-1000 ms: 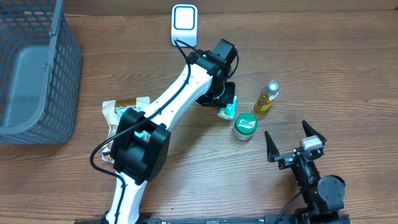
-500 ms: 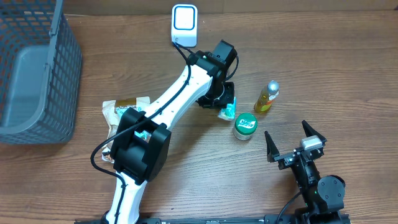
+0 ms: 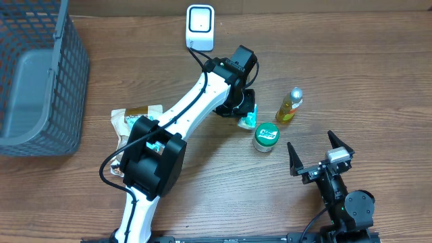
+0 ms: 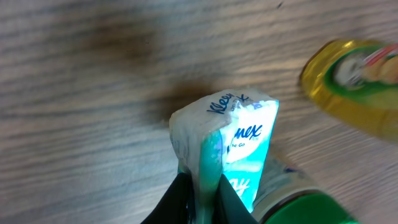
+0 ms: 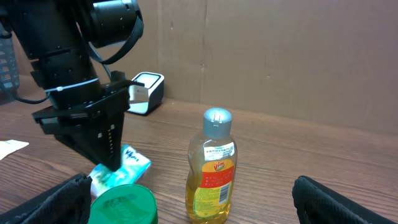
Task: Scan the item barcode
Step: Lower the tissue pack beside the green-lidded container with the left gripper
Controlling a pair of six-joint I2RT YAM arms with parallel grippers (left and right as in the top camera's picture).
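My left gripper (image 3: 244,116) is shut on a teal and white Kleenex tissue pack (image 3: 249,122), pinching its near end between the two dark fingers (image 4: 180,202). The pack (image 4: 231,127) points away from the wrist camera, low over the wooden table, right beside a green-lidded jar (image 3: 266,135). In the right wrist view the pack (image 5: 124,163) shows under the left arm. The white barcode scanner (image 3: 200,27) stands at the back of the table, well apart from the pack. My right gripper (image 3: 314,152) rests open at the front right with nothing between its fingers.
A yellow Vim bottle (image 3: 289,104) stands upright right of the pack. The green-lidded jar (image 5: 121,204) sits just in front of it. Snack packets (image 3: 138,115) lie under the left arm. A grey wire basket (image 3: 40,74) fills the far left.
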